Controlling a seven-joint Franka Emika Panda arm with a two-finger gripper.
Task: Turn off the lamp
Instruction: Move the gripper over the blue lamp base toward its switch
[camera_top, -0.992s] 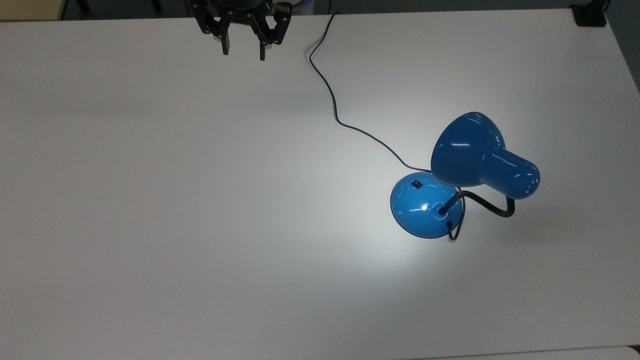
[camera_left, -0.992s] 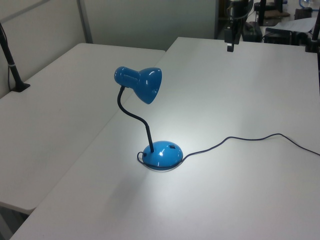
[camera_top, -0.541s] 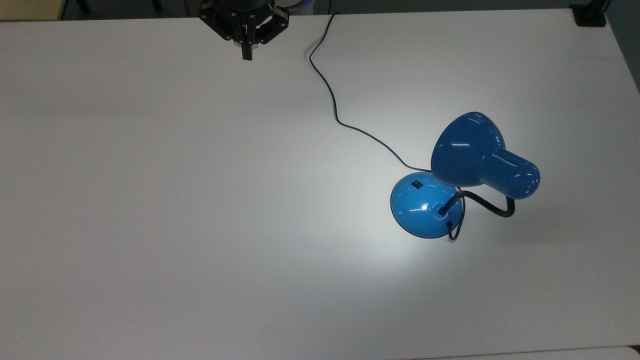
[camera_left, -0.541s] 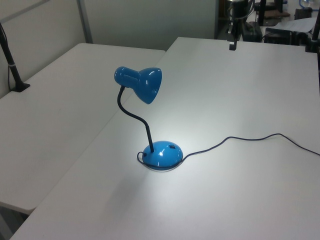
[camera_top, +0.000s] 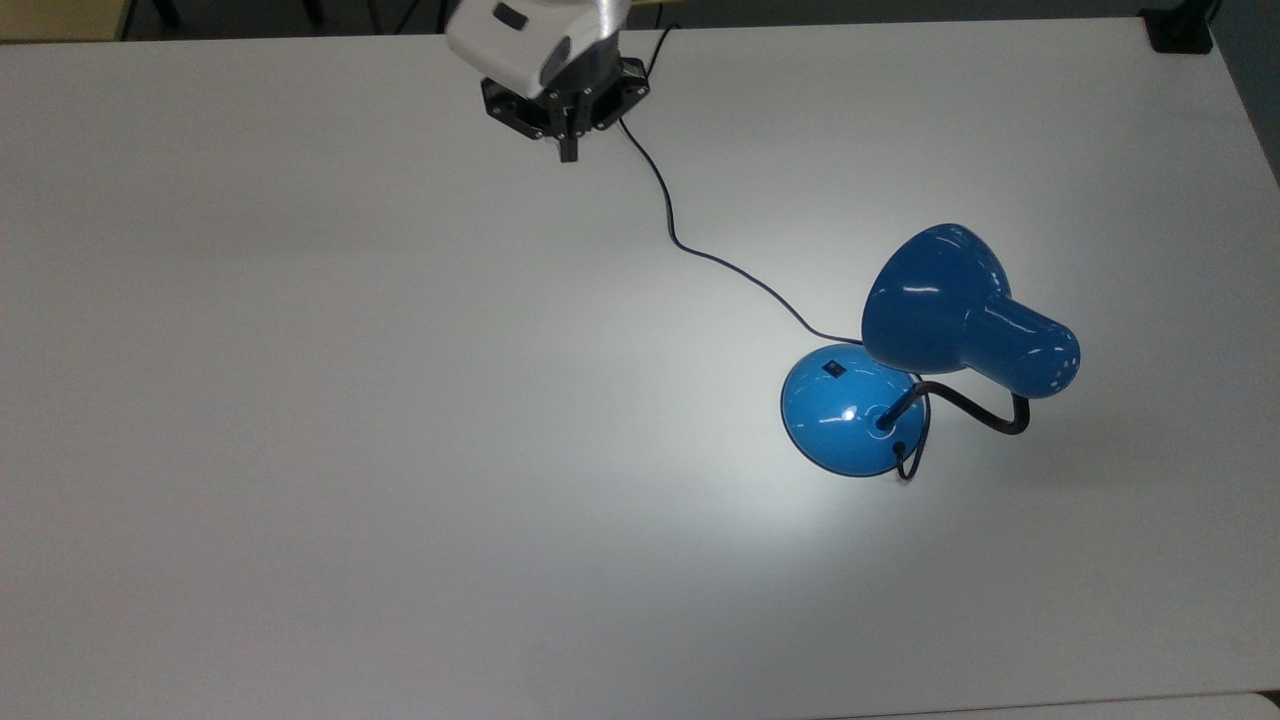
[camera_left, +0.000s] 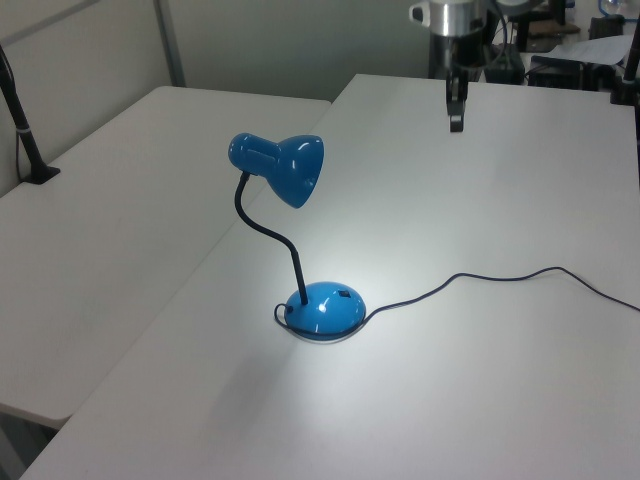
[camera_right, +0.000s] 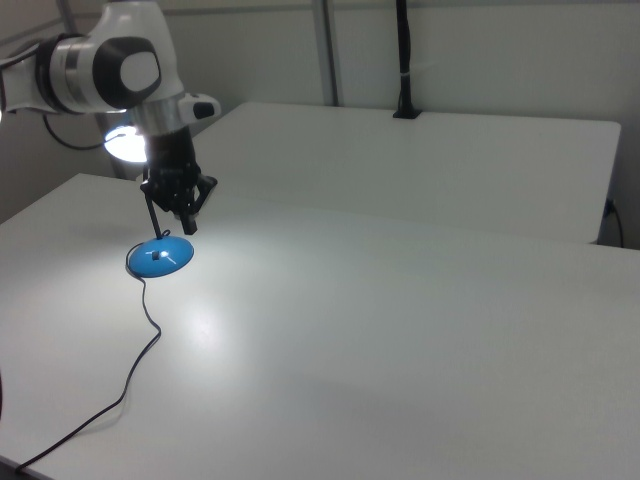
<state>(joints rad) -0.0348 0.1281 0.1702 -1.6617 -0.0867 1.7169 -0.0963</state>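
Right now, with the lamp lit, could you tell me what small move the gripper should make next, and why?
Probably travel toward the lamp's base, aiming above the small black switch. The lamp is lit, with a bright pool on the table, and the shut gripper hangs near the top view's upper edge, beside the cord and well apart from the switch.

A white surface (camera_top: 300, 400) fills the room's centre. A second white table (camera_left: 110, 200) adjoins it, carrying a black clamped post (camera_left: 20, 120). Pale partition walls (camera_right: 480, 50) stand behind, with metal uprights (camera_left: 170, 45).
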